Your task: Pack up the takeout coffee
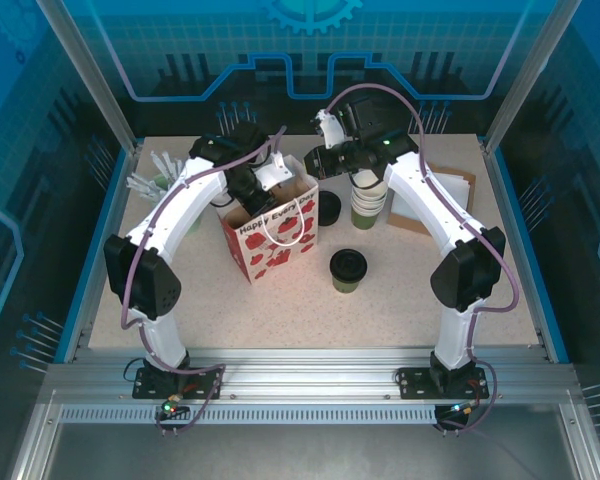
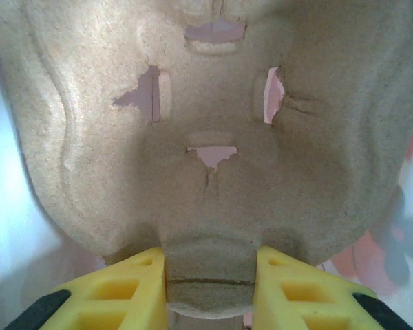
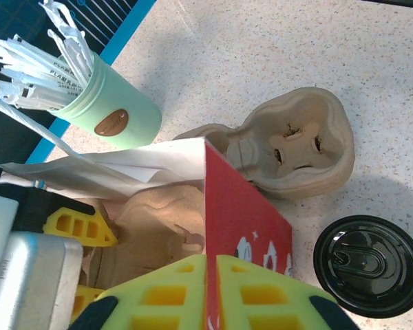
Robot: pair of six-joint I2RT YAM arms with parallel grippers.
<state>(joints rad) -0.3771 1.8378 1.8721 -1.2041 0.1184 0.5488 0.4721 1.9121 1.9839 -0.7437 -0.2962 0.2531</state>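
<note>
Step in hand, as I read it: bedding a carrier in the bag before any cup goes in.

Grips: left pincer (image 2: 210, 267) is clamped on the end tab of a moulded-pulp cup carrier (image 2: 213, 103), down inside the gift bag (image 1: 275, 238). The right pincer (image 3: 211, 269) is nipped on the bag's red wall at the rim, its fingers almost together with the card between them. My guess is that it props the mouth open.

Whereabouts: the takeout coffee (image 1: 348, 270) stands upright on the surface (image 1: 280, 315), in front and to the right of the bag. It is apart from the bag, with neither pincer on it.

Next move, my guess: seat the carrier flat on the bag's floor and let go. Then take the cup by its wall below the lid and lower it into a well.

Materials:
- **Carrier:** tan, fibrous and matt, with soft rounded wells and ragged cross slits; probably gives under a hard squeeze.
- **Bag:** thin card, white with red apple print and a red side, white inside, with a white cord handle.
- **Cup:** green paper with a round black plastic lid.
- **Also there:** a second pulp carrier (image 3: 296, 148) lies on the surface just beside the bag.
</note>
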